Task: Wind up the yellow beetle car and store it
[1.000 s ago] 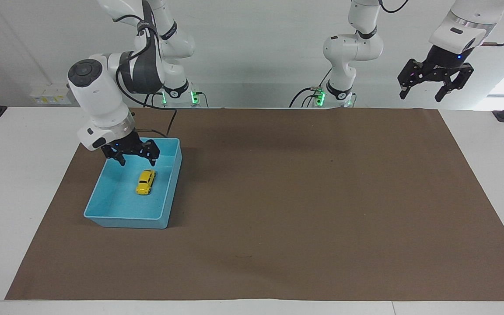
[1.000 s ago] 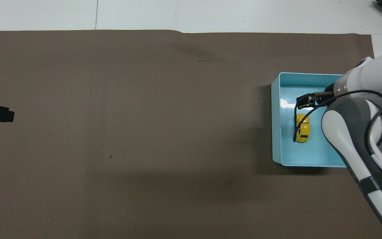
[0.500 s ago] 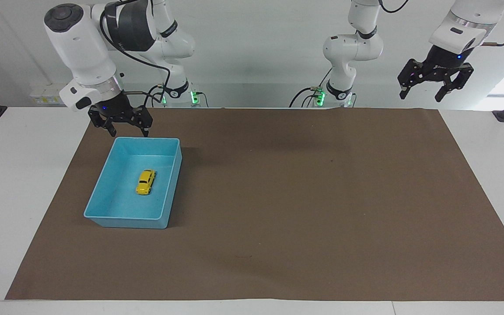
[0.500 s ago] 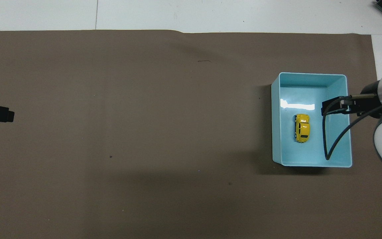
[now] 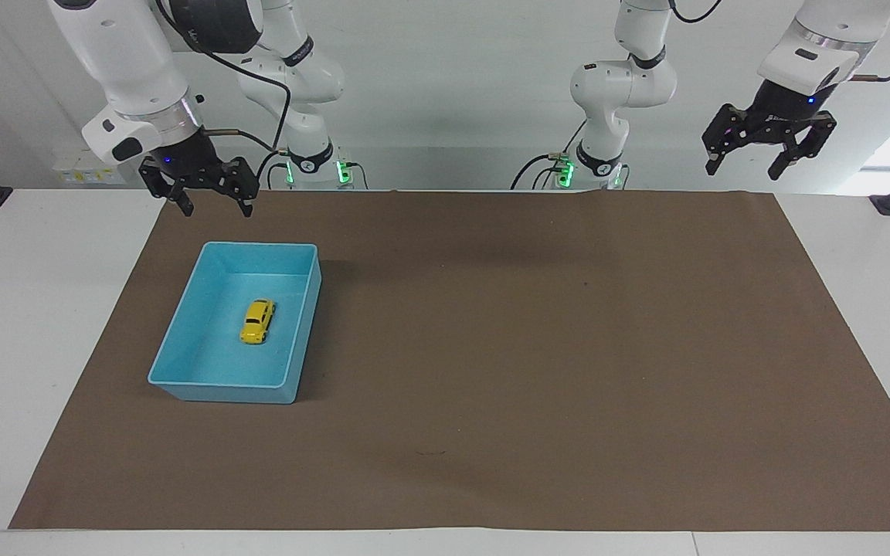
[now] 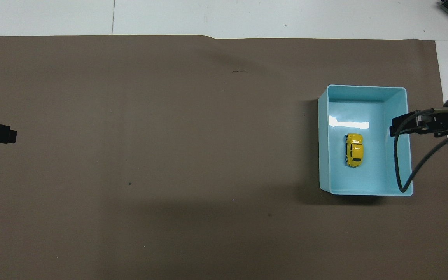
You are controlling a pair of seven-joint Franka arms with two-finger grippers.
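Observation:
The yellow beetle car lies on the floor of the light-blue bin, on its wheels and free of any gripper. It also shows in the overhead view, near the middle of the bin. My right gripper is open and empty, raised well above the bin's rim; in the overhead view the right gripper overlaps the bin's wall toward the right arm's end. My left gripper is open and empty, held high at the left arm's end, where the arm waits; only its tip shows from overhead.
A brown mat covers most of the white table. The bin stands on it toward the right arm's end. A black cable hangs from the right arm over the bin's wall.
My right gripper has risen out of the bin and drawn back toward its own end, open and empty. The car stays in the bin. The left arm has not moved.

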